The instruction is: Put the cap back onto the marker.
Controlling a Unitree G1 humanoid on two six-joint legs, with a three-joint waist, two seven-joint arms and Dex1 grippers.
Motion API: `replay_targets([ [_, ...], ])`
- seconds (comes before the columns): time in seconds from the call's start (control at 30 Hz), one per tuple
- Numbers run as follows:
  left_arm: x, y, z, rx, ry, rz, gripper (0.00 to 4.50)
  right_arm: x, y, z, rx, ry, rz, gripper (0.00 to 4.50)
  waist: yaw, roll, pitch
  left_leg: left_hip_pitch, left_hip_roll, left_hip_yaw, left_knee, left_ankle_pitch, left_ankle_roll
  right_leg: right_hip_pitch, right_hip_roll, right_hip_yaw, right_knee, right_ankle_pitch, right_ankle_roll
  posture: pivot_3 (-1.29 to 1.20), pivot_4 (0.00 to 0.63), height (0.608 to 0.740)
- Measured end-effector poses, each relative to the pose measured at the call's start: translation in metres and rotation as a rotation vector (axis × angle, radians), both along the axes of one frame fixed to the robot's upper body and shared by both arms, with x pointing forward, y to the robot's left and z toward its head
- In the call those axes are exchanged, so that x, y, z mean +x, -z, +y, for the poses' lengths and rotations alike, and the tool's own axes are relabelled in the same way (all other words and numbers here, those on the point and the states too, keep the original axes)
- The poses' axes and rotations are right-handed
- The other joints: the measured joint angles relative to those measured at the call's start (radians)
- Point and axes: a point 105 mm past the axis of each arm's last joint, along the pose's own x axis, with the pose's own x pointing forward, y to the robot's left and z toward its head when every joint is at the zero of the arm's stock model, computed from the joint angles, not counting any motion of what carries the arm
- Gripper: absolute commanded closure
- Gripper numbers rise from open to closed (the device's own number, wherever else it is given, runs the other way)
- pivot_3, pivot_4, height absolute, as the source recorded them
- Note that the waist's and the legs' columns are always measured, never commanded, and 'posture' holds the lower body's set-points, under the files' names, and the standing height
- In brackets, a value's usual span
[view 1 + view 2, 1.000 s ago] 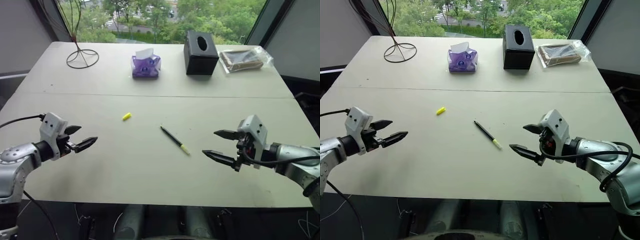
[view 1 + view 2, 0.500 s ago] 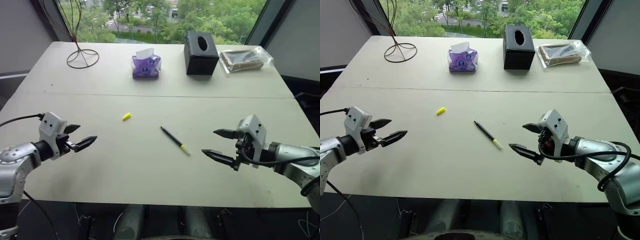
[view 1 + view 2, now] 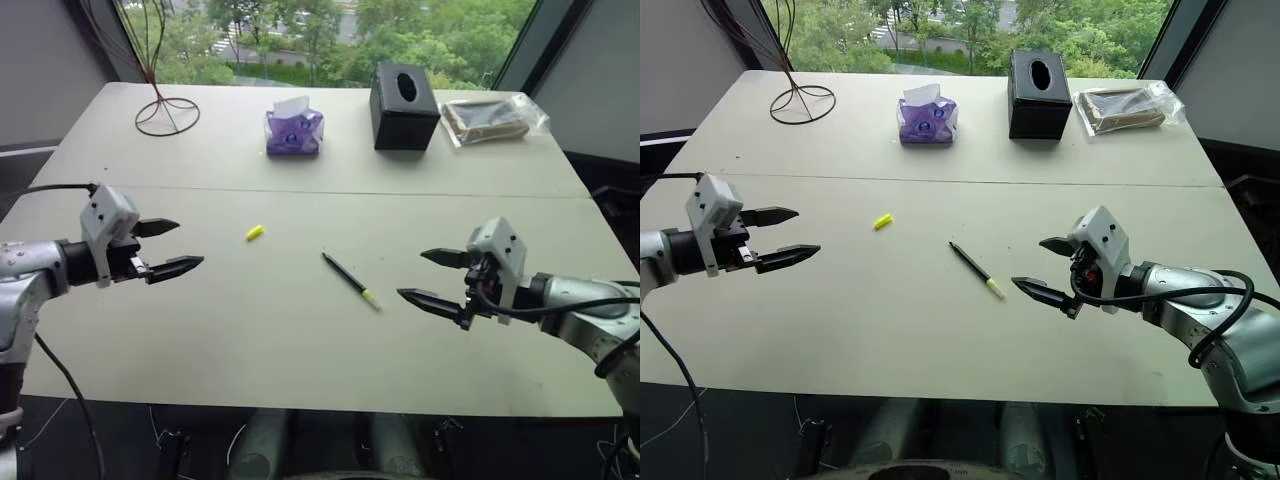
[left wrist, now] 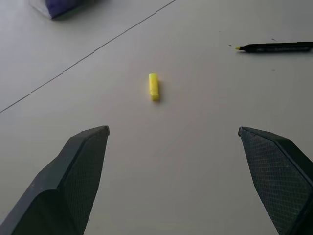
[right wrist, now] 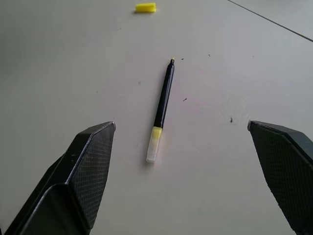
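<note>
The small yellow cap lies on the pale table, left of centre. A thin black marker with a yellow-green end lies slanted near the middle, apart from the cap. My left gripper hovers open over the table's left side, pointing toward the cap, nothing between its fingers. On the right, my right gripper stands open a short way from the marker's yellow-green end, holding nothing.
At the table's far side stand a wire stand, a purple tissue pack, a black tissue box and a clear bag with something brown. A seam runs across the table.
My left gripper has risen and swung toward the cap, rolling at the wrist. The right gripper has barely moved. Cap and marker lie where they were.
</note>
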Motion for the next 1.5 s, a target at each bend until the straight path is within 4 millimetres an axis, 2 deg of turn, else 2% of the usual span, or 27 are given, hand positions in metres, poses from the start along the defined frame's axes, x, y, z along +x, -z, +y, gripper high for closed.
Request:
replay_targets([
  [0.1, 0.002, -0.007, -0.019, 0.036, 0.148, 0.012, 0.07, 0.018, 0.005, 0.015, -0.024, 0.041, -0.044, 0.0, -0.006, 0.0, 0.0, 0.0, 0.0, 0.001, 0.0, 0.0, 0.0, -0.001, 0.001, 0.0, 0.0, 0.0, 0.0, 0.0, 0.15, 0.74],
  [0.2, 0.003, -0.003, -0.025, 0.054, 0.219, 0.053, 0.07, 0.041, 0.014, 0.025, -0.053, 0.147, -0.087, 0.0, -0.014, 0.0, 0.0, -0.001, 0.0, 0.001, -0.001, 0.001, 0.001, -0.003, 0.002, 0.001, 0.002, 0.001, 0.0, 0.0, 0.15, 0.74],
  [0.33, 0.006, 0.006, -0.031, 0.044, 0.244, 0.083, 0.07, 0.05, 0.024, 0.042, -0.05, 0.205, -0.102, 0.0, -0.017, 0.0, 0.0, -0.001, -0.001, 0.0, -0.001, 0.001, 0.001, -0.003, 0.003, 0.001, 0.005, 0.003, 0.004, 0.0, 0.15, 0.74],
  [0.5, 0.007, 0.01, -0.039, 0.028, 0.268, 0.083, 0.07, 0.048, 0.035, 0.06, -0.071, 0.19, -0.101, 0.0, -0.025, 0.0, 0.0, -0.001, -0.001, 0.0, 0.0, 0.001, 0.001, -0.003, 0.003, 0.001, 0.006, 0.003, 0.005, 0.0, 0.15, 0.74],
  [0.7, 0.004, 0.02, -0.036, 0.033, 0.261, 0.112, 0.07, 0.037, 0.042, 0.077, -0.102, 0.106, -0.078, 0.0, -0.028, 0.0, 0.0, 0.001, -0.001, 0.0, 0.0, 0.001, 0.001, -0.003, 0.004, 0.001, 0.008, 0.002, 0.004, 0.0, 0.15, 0.74],
  [0.83, 0.001, 0.031, -0.031, 0.085, 0.258, 0.122, 0.07, 0.036, 0.045, 0.079, -0.117, 0.094, -0.071, 0.0, -0.027, 0.0, 0.0, 0.001, 0.0, 0.0, 0.0, 0.001, 0.001, -0.003, 0.005, 0.001, 0.009, 0.002, 0.004, 0.0, 0.15, 0.74],
  [1.0, 0.001, 0.032, -0.03, 0.1, 0.254, 0.122, 0.07, 0.041, 0.052, 0.083, -0.119, 0.094, -0.058, 0.0, -0.026, 0.0, 0.0, 0.001, -0.001, 0.0, 0.001, 0.001, 0.001, -0.002, 0.005, 0.001, 0.009, 0.002, 0.004, 0.0, 0.15, 0.74],
  [1.2, 0.001, 0.034, -0.031, 0.097, 0.241, 0.115, 0.07, 0.053, 0.071, 0.091, -0.103, 0.177, 0.0, 0.0, -0.027, 0.0, 0.0, 0.002, -0.001, 0.0, 0.002, 0.001, 0.001, -0.004, 0.004, 0.002, 0.015, 0.002, 0.004, 0.0, 0.15, 0.74],
  [1.5, 0.001, 0.038, -0.031, 0.086, 0.21, 0.107, 0.07, 0.057, 0.074, 0.093, -0.11, 0.203, -0.015, 0.0, -0.028, 0.0, 0.0, 0.004, -0.001, 0.0, 0.002, 0.003, 0.0, -0.004, 0.005, 0.002, 0.018, 0.002, 0.003, 0.0, 0.15, 0.74],
])
